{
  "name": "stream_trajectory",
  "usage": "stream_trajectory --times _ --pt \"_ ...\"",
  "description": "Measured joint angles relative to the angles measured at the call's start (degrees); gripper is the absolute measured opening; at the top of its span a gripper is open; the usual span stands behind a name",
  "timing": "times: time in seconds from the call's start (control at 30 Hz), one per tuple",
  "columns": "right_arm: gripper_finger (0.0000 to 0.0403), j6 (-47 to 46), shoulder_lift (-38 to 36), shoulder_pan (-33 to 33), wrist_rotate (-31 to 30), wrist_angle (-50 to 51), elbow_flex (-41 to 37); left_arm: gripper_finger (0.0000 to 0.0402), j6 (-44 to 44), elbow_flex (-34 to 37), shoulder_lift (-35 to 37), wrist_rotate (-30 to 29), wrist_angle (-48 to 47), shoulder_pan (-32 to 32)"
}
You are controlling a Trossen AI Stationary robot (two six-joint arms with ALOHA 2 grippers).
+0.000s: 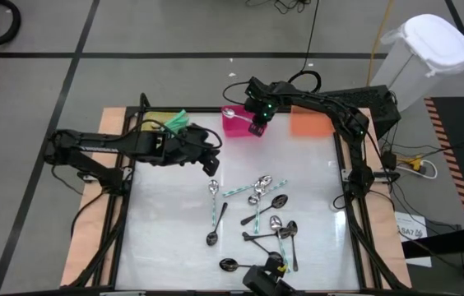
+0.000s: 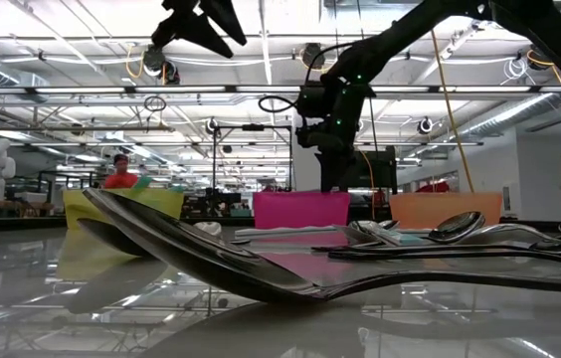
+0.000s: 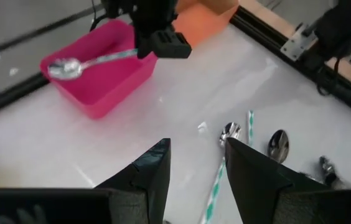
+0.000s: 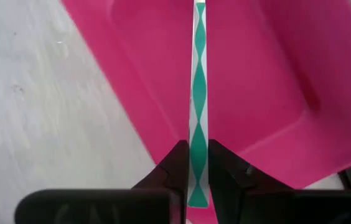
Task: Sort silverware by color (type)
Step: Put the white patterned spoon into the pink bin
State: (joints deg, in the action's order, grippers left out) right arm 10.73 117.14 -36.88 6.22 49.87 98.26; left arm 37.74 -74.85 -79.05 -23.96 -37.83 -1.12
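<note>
My right gripper (image 1: 257, 125) hangs over the pink bin (image 1: 238, 125) at the table's far edge, shut on a spoon with a teal-and-white handle (image 3: 110, 58). The spoon's shiny bowl (image 3: 63, 67) points toward the table's left, above the bin's corner. My left gripper (image 1: 210, 166) stands open above the bare table, left of centre, with nothing between its fingers (image 3: 154, 171). Several loose spoons (image 1: 261, 205), teal-handled, silver and dark, lie on the table's near right part. More teal-handled spoons (image 1: 176, 122) stick out of the yellow bin (image 1: 156, 120). My right gripper pinches the free end of the spoon's teal-and-white handle (image 4: 198, 146) between its two fingers (image 4: 177, 167), one on each narrow edge. The fingers come slanting down from above. The spoon juts out nearly level over the pink bin; whether its bowl touches the bin, I cannot tell.
An orange bin (image 1: 309, 123) stands right of the pink one at the far edge. A dark frame (image 1: 349, 164) borders the white table top. A dark object (image 1: 265, 279) sits at the near edge. One dark spoon (image 2: 261, 268) lies close before the low camera.
</note>
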Motion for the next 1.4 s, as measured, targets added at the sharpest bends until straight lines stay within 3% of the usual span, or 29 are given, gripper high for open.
stream_trajectory --times 0.1,0.4,0.93,1.13,1.27,1.4 --pt "0.0035 0.57 0.02 0.0 -0.2 -0.32 0.0 0.0152 3.37 0.0 0.0 0.39 -1.59 0.37" --pt "0.004 1.17 0.85 0.0 -0.22 -0.29 -0.04 0.0152 0.89 -0.02 -0.02 2.05 -5.64 1.22" --pt "0.0115 -1.18 0.52 0.11 -2.12 -0.1 0.0 0.0152 3.55 -0.02 0.35 3.68 -5.48 1.04" --pt "0.0121 -1.95 -2.44 0.32 -1.86 5.59 3.65 0.0152 5.14 -0.02 0.35 8.0 -6.38 1.02" --pt "0.0122 -5.41 -5.4 0.76 -1.71 9.34 5.93 0.0152 10.45 -0.04 0.33 9.51 -10.91 1.0" --pt "0.0122 -10.66 -9.78 1.62 -1.43 12.18 6.25 0.0152 22.44 -0.04 0.33 9.46 -20.32 0.94"
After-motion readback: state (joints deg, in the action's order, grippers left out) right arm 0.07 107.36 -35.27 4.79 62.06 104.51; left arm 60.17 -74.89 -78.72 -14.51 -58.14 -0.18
